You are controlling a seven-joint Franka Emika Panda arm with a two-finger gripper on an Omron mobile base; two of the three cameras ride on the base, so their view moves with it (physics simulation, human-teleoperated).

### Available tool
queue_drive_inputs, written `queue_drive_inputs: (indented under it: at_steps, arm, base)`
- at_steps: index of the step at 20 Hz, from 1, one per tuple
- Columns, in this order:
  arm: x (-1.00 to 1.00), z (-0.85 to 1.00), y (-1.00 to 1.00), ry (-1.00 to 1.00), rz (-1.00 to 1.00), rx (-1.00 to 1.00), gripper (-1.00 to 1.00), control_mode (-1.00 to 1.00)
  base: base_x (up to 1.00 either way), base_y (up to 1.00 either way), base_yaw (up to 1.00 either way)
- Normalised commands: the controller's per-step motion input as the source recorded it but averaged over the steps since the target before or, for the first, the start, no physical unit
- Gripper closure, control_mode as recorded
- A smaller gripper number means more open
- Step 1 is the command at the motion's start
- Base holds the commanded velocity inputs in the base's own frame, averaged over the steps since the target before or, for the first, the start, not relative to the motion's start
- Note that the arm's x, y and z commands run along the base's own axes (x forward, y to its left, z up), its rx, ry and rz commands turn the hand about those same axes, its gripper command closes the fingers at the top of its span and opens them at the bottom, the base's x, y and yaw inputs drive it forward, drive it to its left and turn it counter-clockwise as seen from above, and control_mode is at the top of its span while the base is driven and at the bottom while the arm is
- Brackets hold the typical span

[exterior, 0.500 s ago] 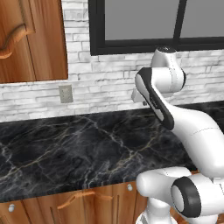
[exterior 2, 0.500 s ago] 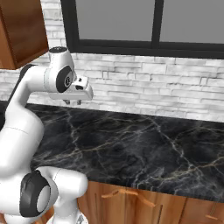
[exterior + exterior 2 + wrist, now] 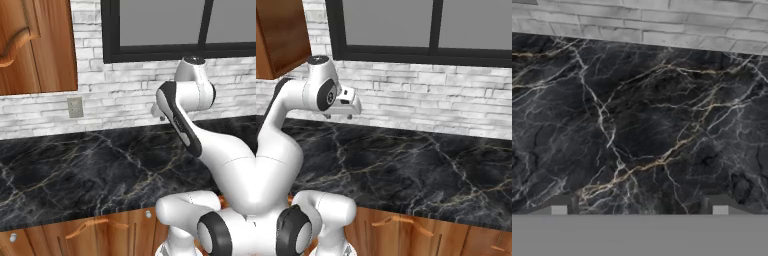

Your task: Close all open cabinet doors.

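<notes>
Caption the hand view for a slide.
Open pincer poised over the black marble countertop, white brick wall beyond.

Two rear base views flanking the arm, sharing the counter (image 3: 90,170); hand view downward, close.

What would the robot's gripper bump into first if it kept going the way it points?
Most likely the black marble counter. The open gripper looks down at it with nothing between. The white brick wall lies farther off, though exact depth is hard to judge.

Upper cabinet door (image 3: 35,47) cut off by top and left edges; window (image 3: 421,27) cropped at top; worktop (image 3: 637,125) cropped left and right.
</notes>
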Motion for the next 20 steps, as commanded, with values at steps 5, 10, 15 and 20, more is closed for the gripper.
queue_drive_inputs:
  at_steps: [5, 10, 15, 20]
  arm:
    - [-0.20, 0.00, 0.00, -0.02, 0.00, 0.00, -1.00, -1.00]
    - [0.00, 0.00, 0.00, 0.00, 0.00, 0.00, -1.00, 1.00]
    - [0.00, 0.00, 0.00, 0.00, 0.00, 0.00, -1.00, 1.00]
    - [0.00, 0.00, 0.00, 0.00, 0.00, 0.00, -1.00, 1.00]
  base:
    - [0.00, 0.00, 0.00]
    - [-0.71, 0.00, 0.00]
    - [-0.35, -0.11, 0.00]
    - [0.01, -0.08, 0.00]
